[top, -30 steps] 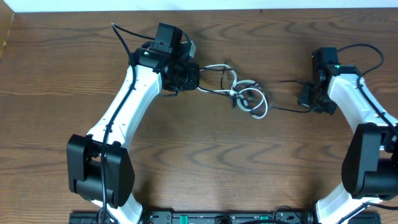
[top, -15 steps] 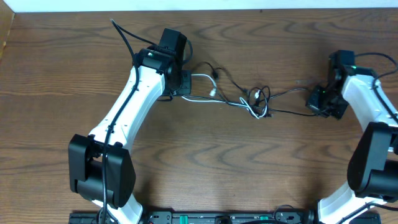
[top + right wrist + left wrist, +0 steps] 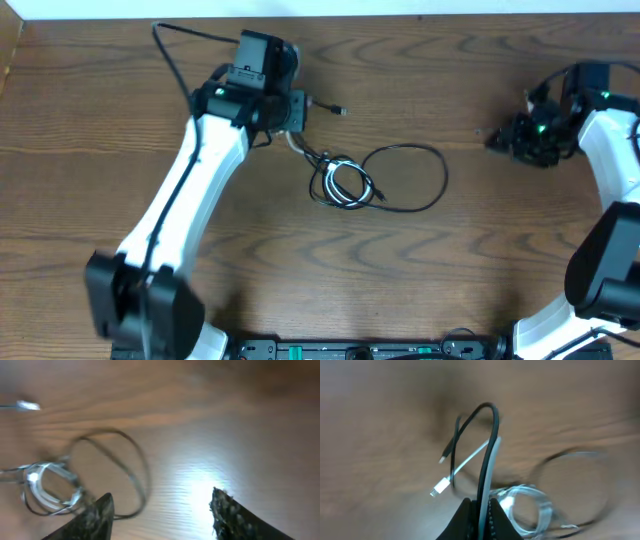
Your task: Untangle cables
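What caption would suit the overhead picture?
Left gripper clamps both cables; right gripper open, empty, off to the side.

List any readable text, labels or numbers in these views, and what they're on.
None legible.
No print shows on the cables, the left arm, the right arm or the table.
Base strip at the overhead view's bottom edge: marks too small to read.
Wrist views: blurred, nothing readable.

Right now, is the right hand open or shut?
Open. The right hand shows its fingers wide apart in the wrist view, gripping nothing.
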Available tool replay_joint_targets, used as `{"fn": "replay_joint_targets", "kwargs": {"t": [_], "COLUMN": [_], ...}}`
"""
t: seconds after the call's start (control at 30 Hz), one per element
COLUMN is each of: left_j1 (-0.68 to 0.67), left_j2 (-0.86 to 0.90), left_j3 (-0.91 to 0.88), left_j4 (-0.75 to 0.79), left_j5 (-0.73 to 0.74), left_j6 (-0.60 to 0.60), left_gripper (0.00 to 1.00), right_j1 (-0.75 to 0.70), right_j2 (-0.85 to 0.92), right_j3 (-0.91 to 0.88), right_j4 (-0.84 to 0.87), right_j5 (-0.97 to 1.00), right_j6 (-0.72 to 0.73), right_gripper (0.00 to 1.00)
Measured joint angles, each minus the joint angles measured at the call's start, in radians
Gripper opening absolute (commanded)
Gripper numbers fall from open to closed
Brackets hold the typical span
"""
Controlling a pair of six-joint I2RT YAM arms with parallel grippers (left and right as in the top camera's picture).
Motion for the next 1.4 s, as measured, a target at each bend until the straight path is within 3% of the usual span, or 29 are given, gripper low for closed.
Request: {"fn": "replay_joint_targets", "kwargs": {"t": [0.23,0.53,0.8,1.1,1.4], "left_j1": [-0.001,-0.002,-0.002,-0.002,-0.002], "left_j2": [-0.174,-0.232,-0.232,-0.234,-0.258], "left_j3": [0.002,0.002,0.002,0.002,0.002], "left_j4": [0.179,0.368,0.450,0.653,0.671], "left_j5": [0.211,0.262,0.278,0.382,0.404], "left_j6": [-0.040,-0.278,-0.428,-0.559,-0.608], "left_gripper": [0.08,0.08,0.07,0.07,0.07], "right_j1": [0.048,0.206,0.353,0.428,0.460], "right_j2": [-0.039,-0.039,-0.039,-0.035,0.108], "right_j3": [0.042,0.042,0.042,0.042,0.042], "right_j4": [0.032,0.057,0.117,0.149,0.159], "right_j5": [-0.286,-0.413,-0.294,-0.129,-0.058], "right_j6": [-0.042,-0.049,0.048,0.137,0.195], "right_gripper": [0.61,0.61,0.60,0.57,0.50]}}
